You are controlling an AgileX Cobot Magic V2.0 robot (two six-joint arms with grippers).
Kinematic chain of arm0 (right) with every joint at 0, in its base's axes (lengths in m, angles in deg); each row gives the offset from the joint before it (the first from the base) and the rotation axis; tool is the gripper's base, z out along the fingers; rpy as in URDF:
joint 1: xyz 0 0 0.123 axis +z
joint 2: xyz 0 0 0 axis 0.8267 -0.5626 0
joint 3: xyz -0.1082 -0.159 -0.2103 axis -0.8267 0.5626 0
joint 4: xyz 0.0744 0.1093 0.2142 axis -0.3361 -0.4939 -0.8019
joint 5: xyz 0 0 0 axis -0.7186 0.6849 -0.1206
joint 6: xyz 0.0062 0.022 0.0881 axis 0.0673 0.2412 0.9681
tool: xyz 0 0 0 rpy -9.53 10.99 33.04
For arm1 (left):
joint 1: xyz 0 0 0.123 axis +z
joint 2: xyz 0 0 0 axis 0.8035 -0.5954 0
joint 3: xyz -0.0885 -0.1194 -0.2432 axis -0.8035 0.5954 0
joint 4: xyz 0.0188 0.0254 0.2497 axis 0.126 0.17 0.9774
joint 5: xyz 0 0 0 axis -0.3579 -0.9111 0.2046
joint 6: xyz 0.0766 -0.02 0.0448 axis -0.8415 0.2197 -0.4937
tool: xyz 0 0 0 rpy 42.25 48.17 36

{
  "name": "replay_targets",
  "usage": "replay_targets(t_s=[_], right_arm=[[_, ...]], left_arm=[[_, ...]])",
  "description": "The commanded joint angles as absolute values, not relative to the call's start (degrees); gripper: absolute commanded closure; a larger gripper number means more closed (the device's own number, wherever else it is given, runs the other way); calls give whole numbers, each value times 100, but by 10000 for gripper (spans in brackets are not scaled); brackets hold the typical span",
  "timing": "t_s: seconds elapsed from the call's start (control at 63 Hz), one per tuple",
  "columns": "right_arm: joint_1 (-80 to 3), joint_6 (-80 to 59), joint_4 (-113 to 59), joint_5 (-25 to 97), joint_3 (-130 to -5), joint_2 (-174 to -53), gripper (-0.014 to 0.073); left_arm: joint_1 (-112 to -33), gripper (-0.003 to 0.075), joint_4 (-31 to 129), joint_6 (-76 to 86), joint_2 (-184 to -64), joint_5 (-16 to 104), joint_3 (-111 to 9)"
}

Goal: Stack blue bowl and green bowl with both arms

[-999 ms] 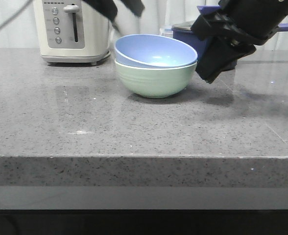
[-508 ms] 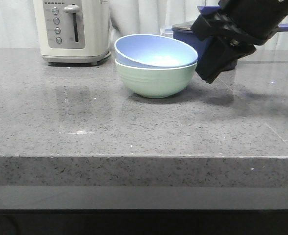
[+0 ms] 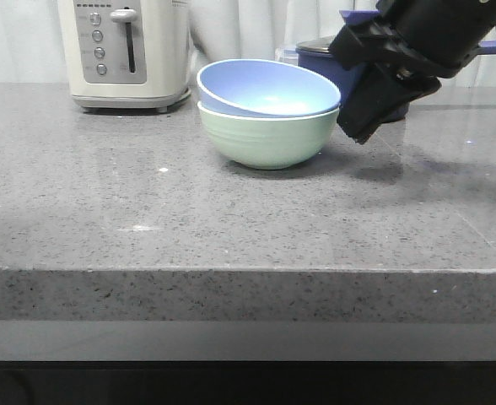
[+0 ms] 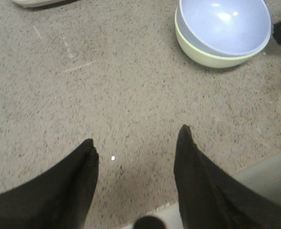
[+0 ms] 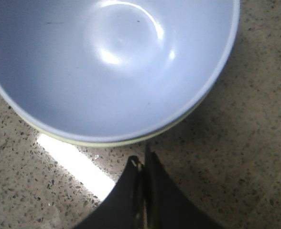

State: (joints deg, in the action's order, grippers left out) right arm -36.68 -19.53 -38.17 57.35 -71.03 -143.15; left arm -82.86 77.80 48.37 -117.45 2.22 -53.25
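Note:
The blue bowl sits nested, slightly tilted, inside the green bowl on the grey stone counter. Both also show in the left wrist view, blue bowl inside green bowl, and in the right wrist view, blue bowl above the green rim. My right gripper is shut and empty, just to the right of the bowls, a little apart from them; it shows shut in the right wrist view. My left gripper is open and empty over bare counter, out of the front view.
A cream toaster stands at the back left. A dark navy saucepan stands behind the bowls, partly hidden by my right arm. The counter's front edge runs across the front view.
My left gripper has withdrawn from above the bowls and left the front view. The bowls and the right gripper have not moved.

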Motion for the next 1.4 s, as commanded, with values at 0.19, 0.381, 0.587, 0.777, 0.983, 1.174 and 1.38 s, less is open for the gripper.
replay_targets(t_s=[0.19, 0.381, 0.587, 0.777, 0.983, 1.174, 1.38], right_arm=[[-3682, -2012, -4060, 5677, -7265, -14097, 657], [-3682, -1623, -4060, 6162, -7265, -13565, 657], [-3682, -959, -3434, 6905, -7253, -12470, 648], [-3682, 451, -2260, 7259, -7074, -11322, 648], [-3682, 881, -2081, 7196, -6389, -10019, 648], [-3682, 892, -2081, 7190, -5894, -9254, 648], [-3682, 892, -2081, 7194, -5818, -9040, 648]], left_arm=[[-8316, 353, 7810, 5056, -10847, 583, -4925], [-8316, 353, 7810, 5056, -10786, 560, -4913], [-8316, 353, 7810, 5056, -10786, 572, -4913], [-8316, 353, 7813, 5056, -10786, 583, -4913], [-8316, 353, 7813, 5056, -10786, 672, -4913], [-8316, 353, 7813, 5056, -10786, 827, -4913], [-8316, 392, 7813, 5056, -10786, 923, -4913]])
